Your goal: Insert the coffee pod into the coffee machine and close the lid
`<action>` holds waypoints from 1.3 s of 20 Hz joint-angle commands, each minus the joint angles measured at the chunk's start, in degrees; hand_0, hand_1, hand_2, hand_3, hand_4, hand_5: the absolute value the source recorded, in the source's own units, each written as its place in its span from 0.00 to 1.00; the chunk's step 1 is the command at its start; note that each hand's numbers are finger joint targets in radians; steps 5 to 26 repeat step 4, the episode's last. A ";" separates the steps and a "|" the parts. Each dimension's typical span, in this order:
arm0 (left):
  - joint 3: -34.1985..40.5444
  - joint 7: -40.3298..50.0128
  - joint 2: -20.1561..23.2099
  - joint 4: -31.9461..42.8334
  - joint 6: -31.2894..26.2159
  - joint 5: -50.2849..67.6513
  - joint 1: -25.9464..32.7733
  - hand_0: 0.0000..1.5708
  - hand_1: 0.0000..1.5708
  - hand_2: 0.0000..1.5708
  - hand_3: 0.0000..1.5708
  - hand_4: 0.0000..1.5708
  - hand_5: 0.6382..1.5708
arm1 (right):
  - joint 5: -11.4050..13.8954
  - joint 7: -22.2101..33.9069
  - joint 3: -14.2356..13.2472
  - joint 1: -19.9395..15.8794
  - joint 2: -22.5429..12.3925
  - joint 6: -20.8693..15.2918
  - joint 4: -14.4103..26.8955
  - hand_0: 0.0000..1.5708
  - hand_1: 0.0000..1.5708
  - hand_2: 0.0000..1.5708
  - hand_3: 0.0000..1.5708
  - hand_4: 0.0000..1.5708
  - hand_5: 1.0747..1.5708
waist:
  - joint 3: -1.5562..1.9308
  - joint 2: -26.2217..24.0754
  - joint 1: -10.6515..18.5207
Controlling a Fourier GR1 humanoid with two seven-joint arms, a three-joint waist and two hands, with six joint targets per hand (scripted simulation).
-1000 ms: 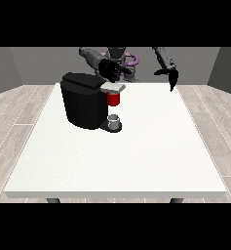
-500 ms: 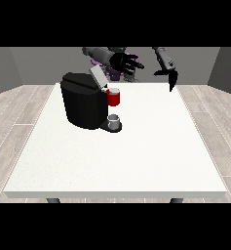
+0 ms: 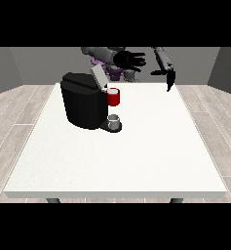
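On the big white worktop (image 3: 136, 161) the boxy black coffee machine (image 3: 84, 103) has its grey lid (image 3: 98, 76) tilted up, so closing remains. A small grey thing (image 3: 114, 120) sits at its base; I can't tell it's the pod. Since a moment ago, the hand at the view's left (image 3: 128, 59) has risen, fingers spread; the hand at the view's right (image 3: 169, 79) hangs open.

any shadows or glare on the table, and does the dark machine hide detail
Front view: the table is evenly lit, with no glare spot and only a faint shadow near the base of the machine; the machine's body is near-black, so its faces barely separate; the lid reads lighter grey; the red thing at the machine stands out clearly.
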 commanded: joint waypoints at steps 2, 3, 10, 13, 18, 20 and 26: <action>-0.28 -2.58 0.66 -0.06 -0.64 -0.35 0.67 0.00 0.00 0.00 0.00 0.11 1.00 | -2.77 -10.24 7.75 8.21 0.08 2.69 -2.29 0.00 0.00 0.00 0.00 0.31 1.00 | 0.03 1.20 1.02; -1.27 -0.52 -0.36 0.63 -0.64 -0.71 1.55 0.00 0.00 0.00 0.00 0.11 1.00 | -3.92 -8.97 11.20 10.10 0.08 3.29 -3.33 0.00 0.00 0.00 0.00 0.33 1.00 | 0.03 -1.39 1.14; -2.23 -0.66 -2.03 1.21 1.12 -1.79 0.98 0.00 0.00 0.00 0.00 0.11 1.00 | -8.30 -9.13 14.71 14.64 0.08 0.96 -5.83 0.00 0.00 0.00 0.00 0.29 1.00 | 0.04 -1.91 1.05; -2.23 -0.66 -2.03 1.21 1.12 -1.79 0.98 0.00 0.00 0.00 0.00 0.11 1.00 | -8.30 -9.13 14.71 14.64 0.08 0.96 -5.83 0.00 0.00 0.00 0.00 0.29 1.00 | 0.04 -1.91 1.05; -2.23 -0.66 -2.03 1.21 1.12 -1.79 0.98 0.00 0.00 0.00 0.00 0.11 1.00 | -8.30 -9.13 14.71 14.64 0.08 0.96 -5.83 0.00 0.00 0.00 0.00 0.29 1.00 | 0.04 -1.91 1.05; -2.23 -0.66 -2.03 1.21 1.12 -1.79 0.98 0.00 0.00 0.00 0.00 0.11 1.00 | -8.30 -9.13 14.71 14.64 0.08 0.96 -5.83 0.00 0.00 0.00 0.00 0.29 1.00 | 0.04 -1.91 1.05; -2.23 -0.66 -2.03 1.21 1.12 -1.79 0.98 0.00 0.00 0.00 0.00 0.11 1.00 | -8.30 -9.13 14.71 14.64 0.08 0.96 -5.83 0.00 0.00 0.00 0.00 0.29 1.00 | 0.04 -1.91 1.05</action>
